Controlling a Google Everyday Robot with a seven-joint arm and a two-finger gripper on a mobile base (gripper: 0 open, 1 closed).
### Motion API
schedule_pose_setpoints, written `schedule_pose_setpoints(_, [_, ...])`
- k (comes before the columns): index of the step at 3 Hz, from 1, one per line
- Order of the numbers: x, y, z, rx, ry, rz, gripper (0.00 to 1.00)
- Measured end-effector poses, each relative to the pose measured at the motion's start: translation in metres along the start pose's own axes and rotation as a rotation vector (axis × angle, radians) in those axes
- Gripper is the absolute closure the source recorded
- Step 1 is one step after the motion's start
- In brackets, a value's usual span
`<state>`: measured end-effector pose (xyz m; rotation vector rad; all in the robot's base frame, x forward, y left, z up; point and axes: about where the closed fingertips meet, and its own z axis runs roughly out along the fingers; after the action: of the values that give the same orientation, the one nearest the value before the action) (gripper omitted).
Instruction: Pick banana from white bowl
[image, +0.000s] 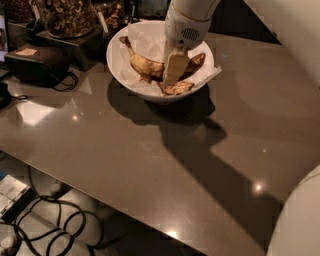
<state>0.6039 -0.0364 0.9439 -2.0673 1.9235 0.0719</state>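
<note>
The white bowl (117, 67) stands at the back of the table, lined with crumpled white paper. The banana (144, 65) lies in it, dull yellow with brown blotches, its thin dark stem pointing up-left. A shorter brown banana piece lies at the bowl's front. My gripper (173, 74) reaches straight down into the middle of the bowl from the white wrist above. It sits over the banana's right part, but the brown right tip still shows. I cannot tell whether it touches the banana.
A clear jar of brown snacks (65, 15) stands on a dark box (75, 42) left of the bowl. A black device with a cord (37, 62) lies further left. Cables (55, 220) lie on the floor below the table's front edge. My white arm shows at the top-right and bottom-right corners.
</note>
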Motion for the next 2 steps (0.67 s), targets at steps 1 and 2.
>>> schedule_pose_setpoints(1, [0.000, 0.000, 0.000, 0.000, 0.000, 0.000, 1.00])
schedule_pose_setpoints(2, [-0.002, 0.022, -0.007, -0.001, -0.040, 0.013, 1.00])
